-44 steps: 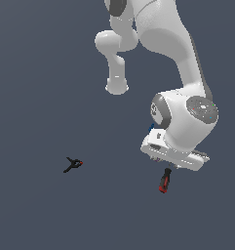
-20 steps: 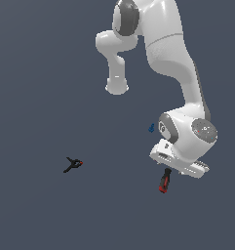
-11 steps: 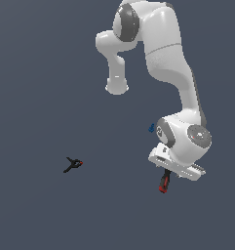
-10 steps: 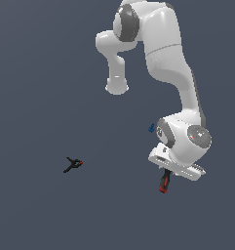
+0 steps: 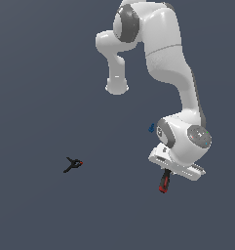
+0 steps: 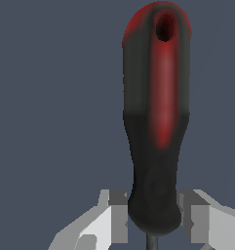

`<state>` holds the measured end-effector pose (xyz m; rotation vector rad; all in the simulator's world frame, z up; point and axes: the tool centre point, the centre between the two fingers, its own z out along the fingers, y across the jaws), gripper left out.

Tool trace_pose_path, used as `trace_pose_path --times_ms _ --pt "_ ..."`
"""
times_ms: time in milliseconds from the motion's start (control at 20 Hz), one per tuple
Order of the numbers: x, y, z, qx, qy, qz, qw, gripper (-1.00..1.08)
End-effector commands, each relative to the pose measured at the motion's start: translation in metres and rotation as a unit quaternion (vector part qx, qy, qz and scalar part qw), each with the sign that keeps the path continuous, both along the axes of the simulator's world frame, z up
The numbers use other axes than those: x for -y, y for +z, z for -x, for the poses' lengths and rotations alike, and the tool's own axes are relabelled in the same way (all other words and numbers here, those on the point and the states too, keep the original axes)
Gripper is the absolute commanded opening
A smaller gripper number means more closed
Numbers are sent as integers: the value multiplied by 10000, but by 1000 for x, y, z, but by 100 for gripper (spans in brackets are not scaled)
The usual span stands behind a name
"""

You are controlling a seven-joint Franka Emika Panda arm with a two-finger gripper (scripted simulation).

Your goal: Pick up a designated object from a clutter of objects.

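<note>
The screwdriver (image 6: 157, 122) is filling the middle of the wrist view: a chunky, rounded handle, glossy red at its domed end with a small dark hole sunk into it, and a long red panel running down between matte black sides. Lower down the handle is narrowing to a waist, then swelling into a smooth black bulb, and a thin dark metal shaft is emerging from that bulb at the frame's lower edge. The surface beneath is a flat, featureless slate grey bench (image 6: 50, 97).

The tool (image 6: 155, 219) is sitting around the black bulb end of the handle. Its two pale grey, blocky fingers (image 6: 116, 217) are standing one on each side of the bulb, very close to it; a thin sliver of gap is showing on each side, so I cannot tell whether the pads are pressing on the handle or just bracketing it.

In the exterior view, the white, smooth-shelled arm is bending down to the lower right of the frame, and the red-and-black handle (image 5: 164, 181) is sticking out below the wrist, with the tool (image 5: 168, 171) itself hidden behind the flange. A tiny blue piece (image 5: 151, 128) is peeking out just at the arm's edge, right of centre. A small black clamp with red tips (image 5: 72, 164) is lying well apart, left of centre.
</note>
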<state>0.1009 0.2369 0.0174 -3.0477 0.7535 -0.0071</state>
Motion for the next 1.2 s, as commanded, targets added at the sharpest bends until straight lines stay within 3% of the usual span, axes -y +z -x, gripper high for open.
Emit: trace_pose_path --times_ms 0,600,1150 --pt "0 0 0 -1 1 0 10000 -100" --pt "38 28 6 -1 1 0 10000 -100" --pt "138 104 21 -7 1 -1 10000 -100"
